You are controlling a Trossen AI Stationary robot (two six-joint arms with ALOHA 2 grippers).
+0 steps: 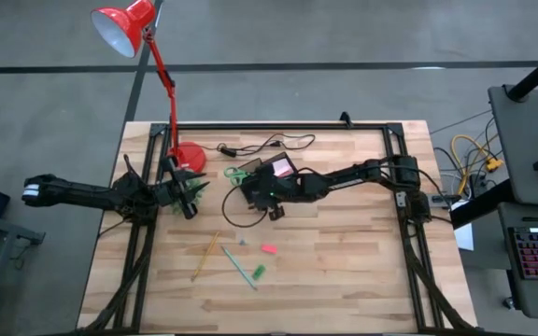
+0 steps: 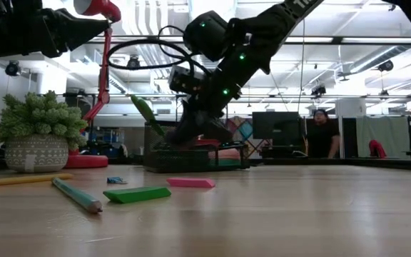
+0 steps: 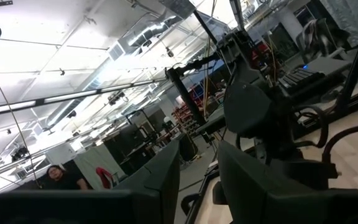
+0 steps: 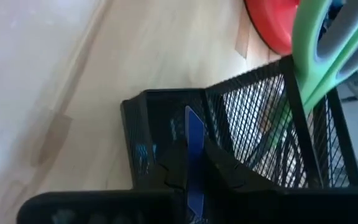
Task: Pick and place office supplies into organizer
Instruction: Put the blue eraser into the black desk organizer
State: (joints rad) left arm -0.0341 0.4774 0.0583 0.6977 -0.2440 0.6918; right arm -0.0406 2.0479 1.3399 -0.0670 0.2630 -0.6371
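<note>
The black mesh organizer (image 1: 276, 172) stands at the table's far middle, with a pink pad (image 1: 283, 170) in it and green-handled scissors (image 4: 312, 56) standing in a compartment, handles up (image 2: 147, 113). My right gripper (image 4: 194, 180) hovers over the organizer's left end (image 1: 253, 193), shut on a thin blue stick (image 4: 193, 134). My left gripper (image 1: 191, 207) waits open and empty by the lamp base; its wrist view (image 3: 197, 180) looks up into the room. A yellow pencil (image 1: 205, 257), green pen (image 1: 236, 266), pink piece (image 1: 268, 248) and green piece (image 1: 259, 272) lie flat on the table. My right gripper pinches the blue stick between its two fingers, at the part nearest the gripper (image 4: 194, 163). The fingers point down at the organizer and lie along the stick. The stick's free end (image 4: 190, 115) reaches toward a compartment of the organizer (image 4: 160, 118); whether it touches the organizer I cannot tell.
The red lamp's round base (image 1: 190, 157) and a small potted plant (image 2: 38, 139) stand left of the organizer, close to my left gripper. A black cable (image 1: 260, 145) loops behind and around the organizer. The near half of the table holds only the scattered pieces.
</note>
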